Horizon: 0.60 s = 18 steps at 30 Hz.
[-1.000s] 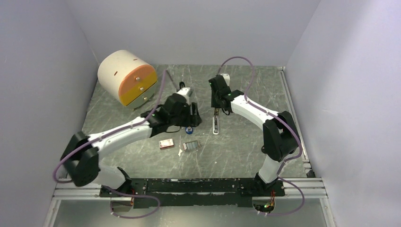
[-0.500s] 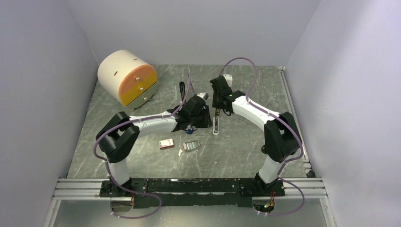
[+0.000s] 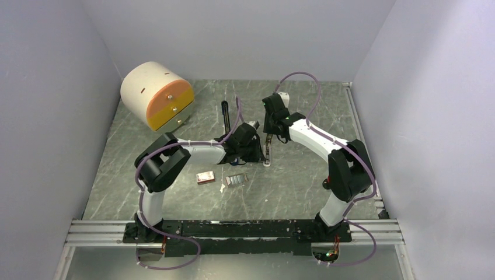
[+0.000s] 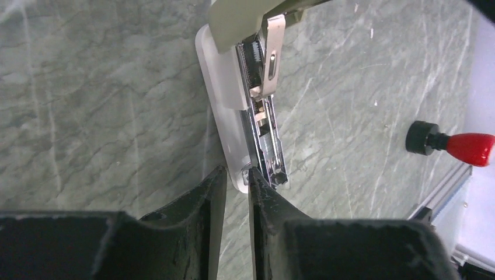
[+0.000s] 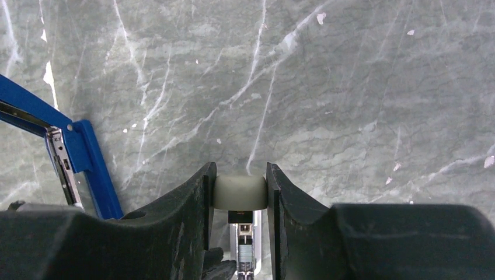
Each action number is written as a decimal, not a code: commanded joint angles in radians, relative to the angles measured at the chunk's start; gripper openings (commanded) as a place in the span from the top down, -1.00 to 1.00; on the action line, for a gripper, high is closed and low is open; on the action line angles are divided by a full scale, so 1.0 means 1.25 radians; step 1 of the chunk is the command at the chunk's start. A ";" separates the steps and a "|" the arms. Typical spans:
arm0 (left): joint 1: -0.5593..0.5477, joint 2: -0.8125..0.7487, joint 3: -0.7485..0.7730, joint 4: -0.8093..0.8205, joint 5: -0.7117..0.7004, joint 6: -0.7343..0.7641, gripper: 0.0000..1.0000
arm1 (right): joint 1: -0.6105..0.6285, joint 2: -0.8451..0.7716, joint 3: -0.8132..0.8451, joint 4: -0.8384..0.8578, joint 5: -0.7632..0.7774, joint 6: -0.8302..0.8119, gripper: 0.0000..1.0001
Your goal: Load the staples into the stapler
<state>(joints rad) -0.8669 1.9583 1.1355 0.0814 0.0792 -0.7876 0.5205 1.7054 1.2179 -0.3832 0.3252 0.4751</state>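
The blue stapler [image 5: 87, 157] lies open at the left of the right wrist view; from above it shows as a dark bar [image 3: 225, 114]. The staples [image 3: 236, 179] are a silvery block beside the pink-red and white box [image 3: 205, 177]. My right gripper [image 3: 268, 133] [image 5: 239, 175] is shut on the beige lid [image 5: 239, 191] of a pale beige-grey bar [image 3: 267, 154], holding it lifted off its white base [image 4: 225, 105] and metal channel [image 4: 265, 137]. My left gripper [image 3: 257, 151] [image 4: 234, 170] has its jaws almost closed, tips at the near end of that white base.
A cream and orange drawer unit [image 3: 156, 95] stands at the back left. A red-capped black cylinder [image 4: 449, 140] lies right of the pale bar. A small white scrap [image 3: 222, 188] lies by the staples. A metal rail [image 3: 362, 134] borders the right side.
My left arm has folded and its gripper has moved right, up to the near end of the pale bar. My right gripper stays on the bar's lid, shifted slightly.
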 commanded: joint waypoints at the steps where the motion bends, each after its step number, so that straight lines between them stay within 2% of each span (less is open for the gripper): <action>1: 0.011 0.027 -0.010 0.094 0.086 -0.019 0.48 | -0.003 -0.022 -0.016 -0.010 -0.027 0.014 0.57; 4: 0.010 0.050 -0.002 0.087 0.102 -0.011 0.54 | -0.003 -0.027 -0.022 -0.015 -0.046 0.015 0.57; 12: 0.011 0.089 -0.009 0.035 0.057 -0.004 0.80 | 0.007 -0.065 -0.078 -0.045 -0.082 0.032 0.58; 16: 0.012 0.102 -0.012 0.030 0.038 0.000 0.81 | 0.033 -0.097 -0.117 -0.064 -0.088 0.046 0.58; 18: 0.012 0.104 -0.009 0.019 0.023 0.007 0.75 | 0.053 -0.114 -0.135 -0.075 -0.080 0.053 0.59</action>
<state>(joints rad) -0.8455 2.0113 1.1343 0.1478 0.1631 -0.8047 0.5400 1.5944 1.1072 -0.3870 0.2741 0.4919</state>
